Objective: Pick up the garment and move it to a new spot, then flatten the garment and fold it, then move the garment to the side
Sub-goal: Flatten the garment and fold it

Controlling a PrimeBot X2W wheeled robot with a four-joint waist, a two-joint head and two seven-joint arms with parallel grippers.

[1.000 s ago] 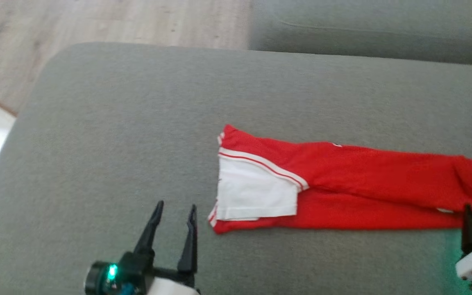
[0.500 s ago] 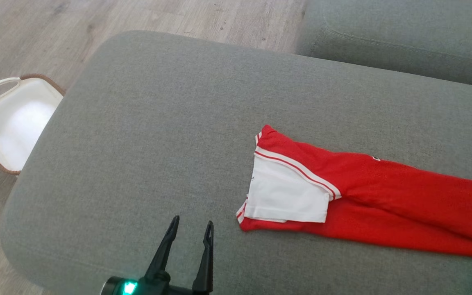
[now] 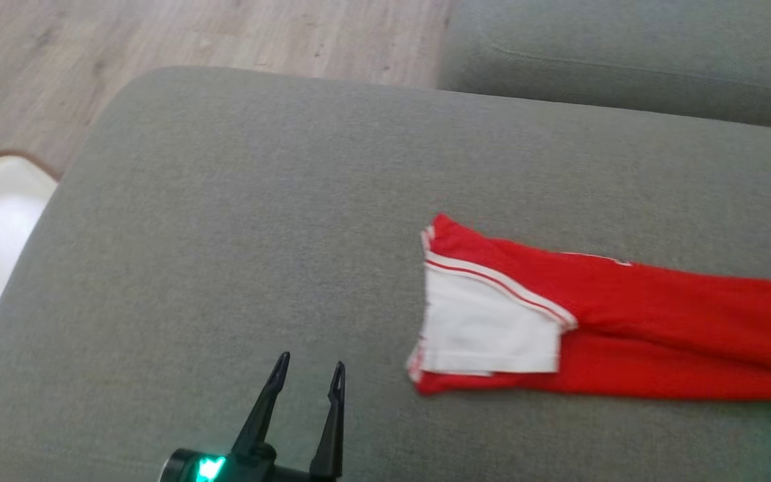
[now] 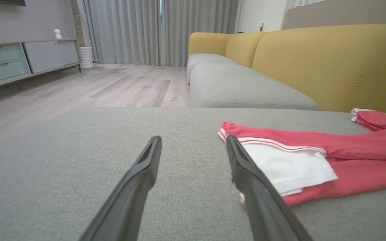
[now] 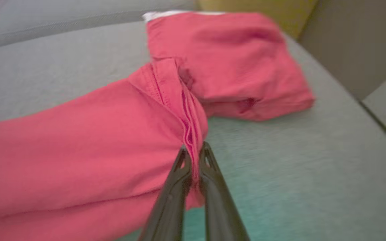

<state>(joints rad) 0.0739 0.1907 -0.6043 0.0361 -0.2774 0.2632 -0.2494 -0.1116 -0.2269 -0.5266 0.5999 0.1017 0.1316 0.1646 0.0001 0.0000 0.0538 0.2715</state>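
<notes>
A red garment [image 3: 660,321], folded lengthwise into a long strip, lies on the right of a grey sofa seat [image 3: 225,201], right fingers [image 5: 171,197] pinched on its hem, left fingers [image 3: 264,405] apart nearby; crosswise folding and moving aside seem left.

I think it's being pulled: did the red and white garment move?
Yes: the red garment slid slightly right, away from the left edge of the grey cushion, though the camera shifted too.
</notes>
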